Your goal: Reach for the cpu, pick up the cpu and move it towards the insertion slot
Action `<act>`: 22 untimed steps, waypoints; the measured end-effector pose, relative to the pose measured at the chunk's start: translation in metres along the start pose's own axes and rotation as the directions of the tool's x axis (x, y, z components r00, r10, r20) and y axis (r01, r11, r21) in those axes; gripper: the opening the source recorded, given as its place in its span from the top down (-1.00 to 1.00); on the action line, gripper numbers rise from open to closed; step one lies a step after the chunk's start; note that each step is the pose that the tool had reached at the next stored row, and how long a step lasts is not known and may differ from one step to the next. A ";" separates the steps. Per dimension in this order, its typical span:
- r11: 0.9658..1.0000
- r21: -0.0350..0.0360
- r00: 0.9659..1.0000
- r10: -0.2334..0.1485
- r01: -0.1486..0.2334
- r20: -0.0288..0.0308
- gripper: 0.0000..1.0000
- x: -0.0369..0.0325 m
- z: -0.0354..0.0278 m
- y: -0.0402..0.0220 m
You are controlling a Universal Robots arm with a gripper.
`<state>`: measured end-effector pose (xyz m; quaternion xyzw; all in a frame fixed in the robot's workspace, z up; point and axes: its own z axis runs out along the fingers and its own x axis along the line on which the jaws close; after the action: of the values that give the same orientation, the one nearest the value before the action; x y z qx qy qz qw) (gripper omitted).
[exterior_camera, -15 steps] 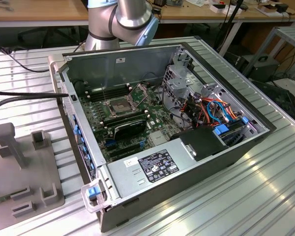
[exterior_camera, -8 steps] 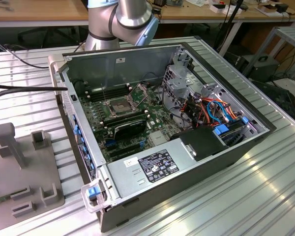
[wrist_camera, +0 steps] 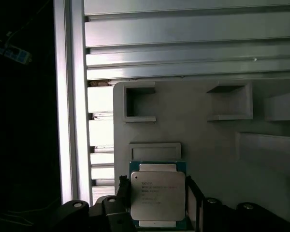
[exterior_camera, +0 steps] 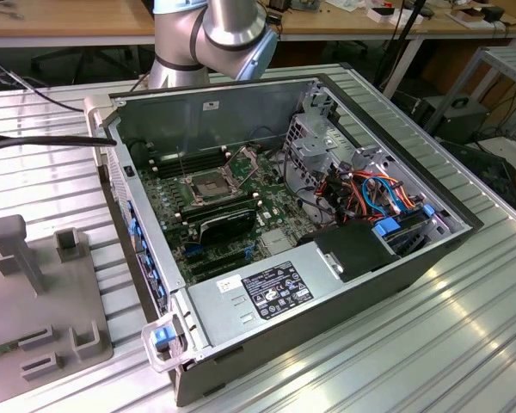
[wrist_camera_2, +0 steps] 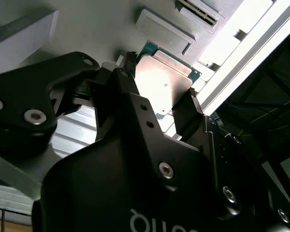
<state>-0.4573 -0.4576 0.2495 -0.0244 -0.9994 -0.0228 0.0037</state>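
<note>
The cpu (wrist_camera: 158, 195), a thin square chip with a pale silver face and a green edge, lies between my two black fingers in both wrist views, over the grey fixture plate (wrist_camera: 208, 140). My gripper (wrist_camera: 156, 187) stands with one finger against each side of the chip (wrist_camera_2: 164, 82), shut on it; in the second wrist view the gripper (wrist_camera_2: 159, 79) shows from behind its black body. The insertion slot (exterior_camera: 208, 185), a silvery framed socket with a dark centre and its thin bracket tipped up, sits on the motherboard inside the open computer case (exterior_camera: 198, 112).
The grey slotted fixture plate (exterior_camera: 34, 292) lies at the exterior view's left on the ribbed metal table (exterior_camera: 430, 344). A black card (exterior_camera: 228, 225), a drive cage (exterior_camera: 314, 142) and coloured cables (exterior_camera: 370, 194) fill the case. My arm (exterior_camera: 215, 34) stands behind it.
</note>
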 end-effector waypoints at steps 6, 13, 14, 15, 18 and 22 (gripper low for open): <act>1.000 0.000 1.000 0.000 0.000 0.000 -0.09 0.0001 -0.0101 0.0005; 1.000 0.000 1.000 0.000 0.000 0.000 -0.09 0.0002 -0.0223 0.0010; 1.000 0.000 1.000 0.000 0.000 0.000 -0.09 0.0002 -0.0223 0.0010; 1.000 0.000 1.000 0.000 0.000 0.000 -0.09 0.0002 -0.0225 0.0010; 1.000 0.000 1.000 0.000 0.000 0.000 -0.09 0.0002 -0.0229 0.0010; 1.000 0.001 1.000 0.000 0.000 0.000 -0.09 0.0002 -0.0281 0.0012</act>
<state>-0.4572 -0.4576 0.2777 -0.0243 -0.9994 -0.0226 0.0038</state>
